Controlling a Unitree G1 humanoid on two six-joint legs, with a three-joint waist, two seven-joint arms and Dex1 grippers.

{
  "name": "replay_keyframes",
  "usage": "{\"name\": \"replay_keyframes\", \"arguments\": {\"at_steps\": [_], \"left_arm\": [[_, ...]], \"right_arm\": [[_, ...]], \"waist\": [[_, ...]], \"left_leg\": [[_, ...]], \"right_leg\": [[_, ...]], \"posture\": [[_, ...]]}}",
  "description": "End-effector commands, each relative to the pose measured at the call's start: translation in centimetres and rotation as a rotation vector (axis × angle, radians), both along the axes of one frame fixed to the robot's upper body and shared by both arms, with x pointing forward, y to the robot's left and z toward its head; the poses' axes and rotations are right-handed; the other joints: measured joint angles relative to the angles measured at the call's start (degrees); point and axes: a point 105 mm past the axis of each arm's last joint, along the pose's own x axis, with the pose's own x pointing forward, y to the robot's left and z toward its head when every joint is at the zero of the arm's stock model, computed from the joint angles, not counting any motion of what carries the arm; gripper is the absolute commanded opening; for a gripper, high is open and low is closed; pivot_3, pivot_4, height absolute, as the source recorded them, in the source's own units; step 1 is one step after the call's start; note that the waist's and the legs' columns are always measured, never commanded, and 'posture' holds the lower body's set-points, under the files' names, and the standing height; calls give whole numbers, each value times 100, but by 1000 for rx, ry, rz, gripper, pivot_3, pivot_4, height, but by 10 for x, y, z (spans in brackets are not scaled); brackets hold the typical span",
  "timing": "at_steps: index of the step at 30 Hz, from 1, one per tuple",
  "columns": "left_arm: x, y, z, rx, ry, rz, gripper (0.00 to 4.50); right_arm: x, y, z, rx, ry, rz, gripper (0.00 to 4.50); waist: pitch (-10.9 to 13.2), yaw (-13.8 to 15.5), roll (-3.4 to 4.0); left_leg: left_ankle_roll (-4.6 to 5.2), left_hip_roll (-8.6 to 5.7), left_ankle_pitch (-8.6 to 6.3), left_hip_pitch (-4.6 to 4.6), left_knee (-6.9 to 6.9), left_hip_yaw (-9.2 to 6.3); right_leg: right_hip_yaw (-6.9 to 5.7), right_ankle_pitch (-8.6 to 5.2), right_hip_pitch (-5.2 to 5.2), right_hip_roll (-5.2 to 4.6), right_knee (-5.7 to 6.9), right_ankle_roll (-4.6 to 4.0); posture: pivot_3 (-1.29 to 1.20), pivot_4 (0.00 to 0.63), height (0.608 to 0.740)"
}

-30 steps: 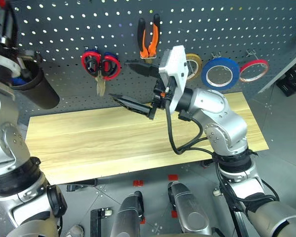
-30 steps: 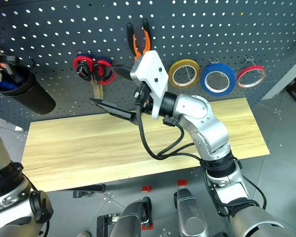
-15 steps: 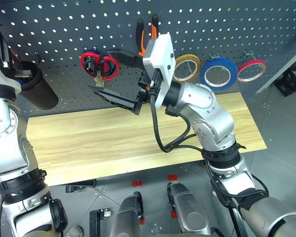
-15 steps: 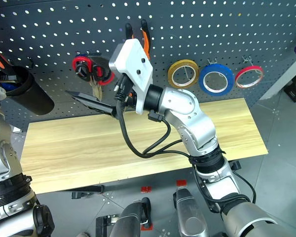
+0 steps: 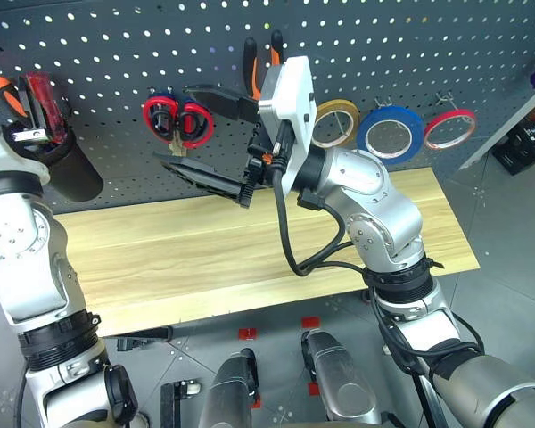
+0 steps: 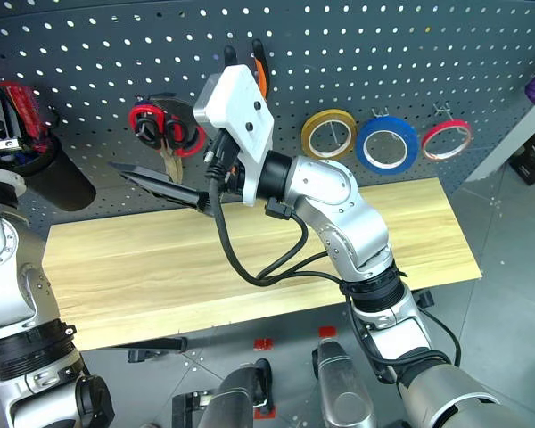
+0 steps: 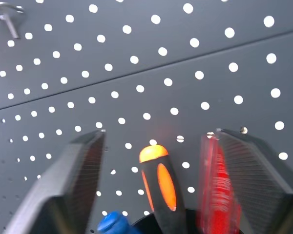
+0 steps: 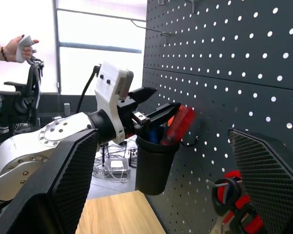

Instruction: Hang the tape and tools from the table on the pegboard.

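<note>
Pliers point(image 5: 260, 64) half behind right wrist.

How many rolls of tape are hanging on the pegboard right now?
3, in a row on the dark grey pegboard right of the robot's raised right arm: a yellow tape roll nearest it, a wider blue tape roll in the middle, and a thin red tape roll farthest right. Others could be hidden behind that arm.

Workshop or robot lab, by my reading; dark grey pegboard point(image 5: 116, 53) before me, hung with pliers point(image 5: 260, 67), red-handled scissors point(image 5: 178, 120), tape rolls point(image 5: 390, 134) on hooks; black cup point(image 5: 67, 169) holding screwdrivers; pale wood bench point(image 5: 205, 259) below; grey floor; big window point(image 8: 97, 44), desk clutter, cables, person's hand point(image 8: 17, 48) behind.
</note>
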Motion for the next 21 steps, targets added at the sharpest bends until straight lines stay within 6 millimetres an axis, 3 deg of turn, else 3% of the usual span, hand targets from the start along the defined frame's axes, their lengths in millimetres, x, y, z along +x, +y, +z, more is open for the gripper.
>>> {"name": "replay_keyframes", "arguments": {"at_steps": [1, 4, 8, 12, 15, 18, 21], "left_arm": [[-19, -1, 15, 14, -71, 20, 3916], [-25, -12, 24, 46, -80, -6, 3916], [-29, -40, 30, 87, -48, -121, 3916], [-29, -71, 5, 81, 100, -263, 3916], [-26, -73, -26, -52, 209, -318, 3916], [-27, -76, -71, -167, 392, -326, 3916], [-35, -72, -99, -172, 499, -262, 3916]], "right_arm": [[-12, -2, 10, 27, -47, 46, 4500], [-12, -5, 6, 4, -50, 49, 4500], [-9, -13, 1, -27, -42, 41, 4500], [0, -35, -16, -79, -1, -9, 4500], [10, -51, -35, -113, 38, -87, 4500], [23, -69, -60, -131, 118, -208, 4500], [34, -84, -102, -160, 217, -347, 4500]], "waist": [[-45, -3, 1], [-105, -1, -2], [-209, 4, -1], [-388, 3, 2], [-528, 65, 20], [-633, 121, 28], [-720, 201, 25]], "left_leg": [[0, 0, 0, 0, 0, 0], [0, 0, 0, -1, 2, -1], [0, -2, -1, -1, 2, -2], [-1, -2, -1, 2, -15, -3], [-1, -2, -1, 2, -16, -7], [0, -2, -2, 12, -18, -5], [1, -1, -4, 37, -24, -5]], "right_leg": [[-1, 0, -1, 0, 2, 0], [-2, 0, -2, 0, 6, 0], [-2, 0, 0, -1, 5, 0], [-2, 0, 1, -1, 1, 0], [-3, 0, 3, 0, -4, 0], [0, -1, 13, 3, -8, 0], [4, -1, 34, 5, -12, 0]], "posture": [[-250, 228, 740], [-248, 207, 740], [-227, 186, 740], [-175, 160, 740], [-143, 147, 740], [-128, 130, 740], [-123, 116, 740]]}}
